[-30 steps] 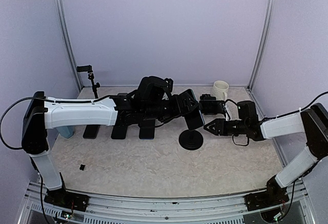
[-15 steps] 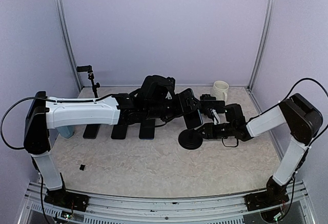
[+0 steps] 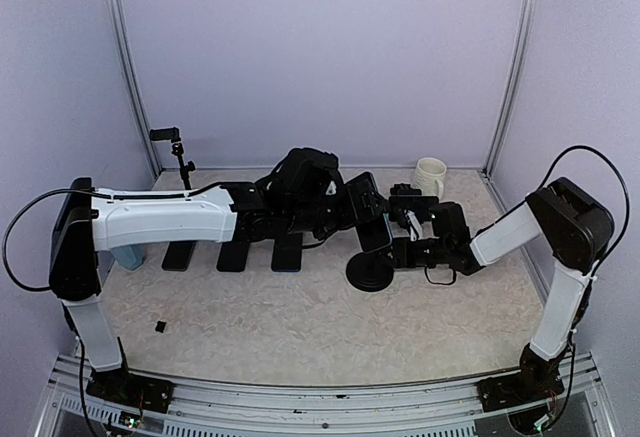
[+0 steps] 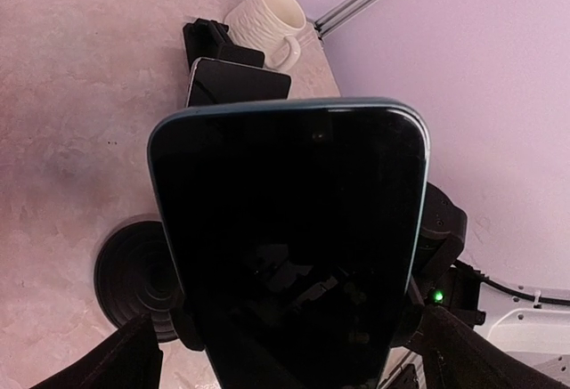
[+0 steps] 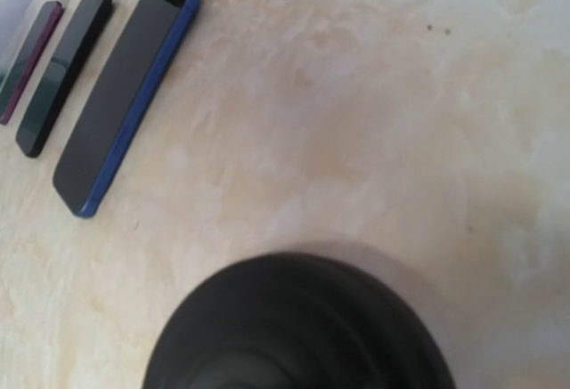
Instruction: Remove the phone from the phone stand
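Step in hand: approach and bracing, ahead of the lift. The phone [image 3: 372,219] is not yet off the phone stand [image 3: 370,273]. It sits tilted in the cradle above the round base, right of centre on the table [image 3: 300,327], with the mug [image 4: 267,11] well behind it. The left claw [image 4: 298,349] stands wide. In the left wrist view its fingers [image 4: 125,358] show at either bottom corner with the phone's dark screen and blue rim between them, and a gap shows on each side, so it straddles the phone without gripping it. The right claw [image 3: 398,252] lies low on the stand's right side, just beside the stem and just above the base [image 5: 303,327]. Its opening cannot be told. The right wrist view shows no fingers, only the base as a blurred dark dome, bare table, and the spare phones [image 5: 125,95] lying flat well beyond; in the top view the claw is too dark against the stand to read. Whether it touches the stem is unclear. Judgement on the next move: the left claw must close squarely across the phone's width, on its edges rather than the glass. The right claw must pin the stand so the base does not tip or drag. Then the phone should come up along the line of the cradle, not sideways. Likely risk: the glossy casing slips in the pinch, or the stand rides up with the phone if it is not held down.
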`<state>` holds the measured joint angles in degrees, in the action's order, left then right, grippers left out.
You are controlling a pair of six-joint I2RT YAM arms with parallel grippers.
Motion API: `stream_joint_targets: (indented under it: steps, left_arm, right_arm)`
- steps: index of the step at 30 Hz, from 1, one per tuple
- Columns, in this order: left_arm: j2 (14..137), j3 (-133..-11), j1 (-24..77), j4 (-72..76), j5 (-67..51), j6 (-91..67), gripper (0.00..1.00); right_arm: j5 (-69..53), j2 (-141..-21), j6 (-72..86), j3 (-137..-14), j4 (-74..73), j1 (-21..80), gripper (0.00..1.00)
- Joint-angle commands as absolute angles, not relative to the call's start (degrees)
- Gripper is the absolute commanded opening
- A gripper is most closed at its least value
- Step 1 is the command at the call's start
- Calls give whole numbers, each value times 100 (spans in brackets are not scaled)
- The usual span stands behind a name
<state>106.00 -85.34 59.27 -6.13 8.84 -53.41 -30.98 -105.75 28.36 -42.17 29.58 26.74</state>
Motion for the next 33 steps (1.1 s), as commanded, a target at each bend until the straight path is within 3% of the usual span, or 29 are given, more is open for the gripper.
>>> stream_joint_targets:
  steps: [1, 20, 33]
  left_arm:
    - [10769, -8773, 5959, -747, 966, -5301, 99]
    - [10918, -8905, 5963, -484, 664, -4836, 98]
    - [10891, -8686, 5829, -402, 388, -4267, 87]
  right_arm:
    - [-3047, -10848, 2854, -4223, 2749, 2836, 38]
    - [-2619, -11132, 2669, -4415, 2336, 3041, 35]
    - [-2527, -11426, 2381, -4512, 2151, 3085, 34]
